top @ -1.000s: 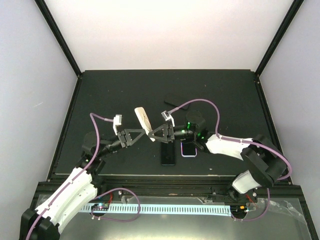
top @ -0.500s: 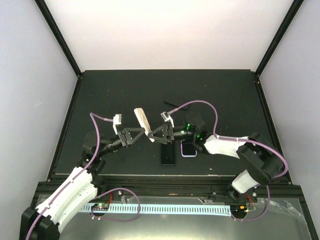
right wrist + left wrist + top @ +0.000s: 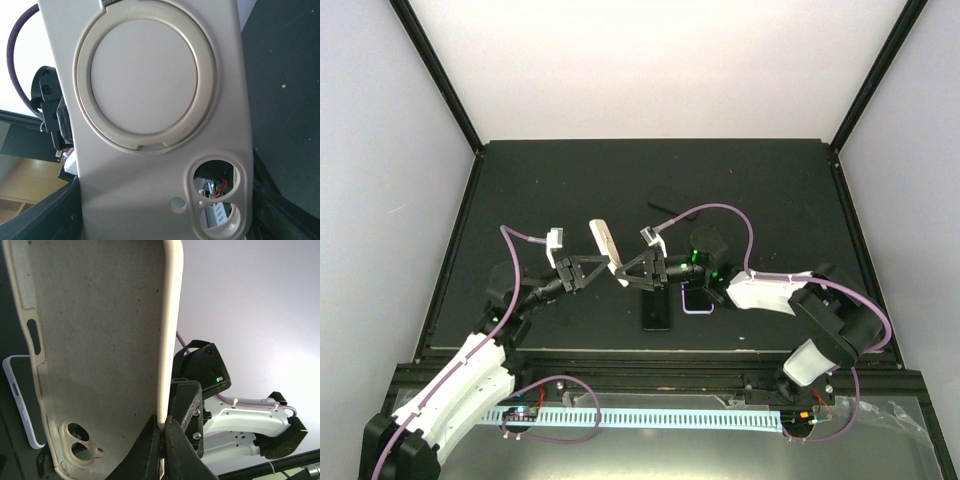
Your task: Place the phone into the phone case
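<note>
left claw (image 3: 161,432) and right claw (image 3: 628,272) both clamp the phone case (image 3: 604,238)

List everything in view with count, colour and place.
case: one, beige, held above the table by both grippers
black phone: one, black, flat on the table, toward the arms' bases
pale-rimmed phone: one, dark screen, on the table right of the black one
flat object: one, black, farther back on the table
table: one, black
left gripper: one, black, shut on the case's edge
right gripper: one, black, gripping the case's sides
</note>
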`<state>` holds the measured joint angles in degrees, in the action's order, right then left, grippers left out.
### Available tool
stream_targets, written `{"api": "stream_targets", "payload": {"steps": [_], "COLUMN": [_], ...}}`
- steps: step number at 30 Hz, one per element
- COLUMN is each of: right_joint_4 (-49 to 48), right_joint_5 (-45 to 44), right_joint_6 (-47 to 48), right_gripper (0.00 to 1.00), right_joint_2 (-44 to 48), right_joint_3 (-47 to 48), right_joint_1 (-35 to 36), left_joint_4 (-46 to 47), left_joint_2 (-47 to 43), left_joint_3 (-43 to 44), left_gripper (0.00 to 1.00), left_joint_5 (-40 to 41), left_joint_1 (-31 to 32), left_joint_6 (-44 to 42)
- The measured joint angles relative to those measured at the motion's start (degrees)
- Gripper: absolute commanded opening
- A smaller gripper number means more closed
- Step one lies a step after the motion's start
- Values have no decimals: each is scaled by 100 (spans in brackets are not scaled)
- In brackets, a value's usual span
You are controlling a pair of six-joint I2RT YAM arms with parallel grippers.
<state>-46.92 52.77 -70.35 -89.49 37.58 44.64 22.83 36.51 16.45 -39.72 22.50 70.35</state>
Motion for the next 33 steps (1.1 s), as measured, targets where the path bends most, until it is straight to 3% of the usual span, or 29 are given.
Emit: {"api": "stream_targets", "payload": {"steps": [2, 5, 13, 19, 26, 33], "right_joint_4": [391, 1327, 3648, 5309, 6290, 6690], "right_joint_5": [-98, -345, -1523, -2942, -4811, -5069], "right_joint_6": [249, 817, 2354, 3571, 4478, 5296], "right_gripper": [99, 100, 100, 100, 100, 100], "right_joint_2": [122, 426, 1609, 1945, 1613, 107], "right_joint_3": [2, 76, 452, 1082, 1685, 2653], "right_joint_1": [0, -4, -175, -564, -1108, -1700], "left_joint_4": [-46, -284, -2173, -3523, -4474, -4555], "left_joint_2": [42, 114, 573, 1690, 2599, 3418], "left_joint_3": [0, 11, 769, 1460, 1646, 1880], "left_gripper": [2, 2, 2, 2, 1, 1], "left_joint_5": [-26, -24, 125, 442, 1060, 1335], "left_joint_1": [0, -24, -44, -42, 31, 101], "left_joint_6": [-50, -214, -1344, -2356, -2964, -3213]}}
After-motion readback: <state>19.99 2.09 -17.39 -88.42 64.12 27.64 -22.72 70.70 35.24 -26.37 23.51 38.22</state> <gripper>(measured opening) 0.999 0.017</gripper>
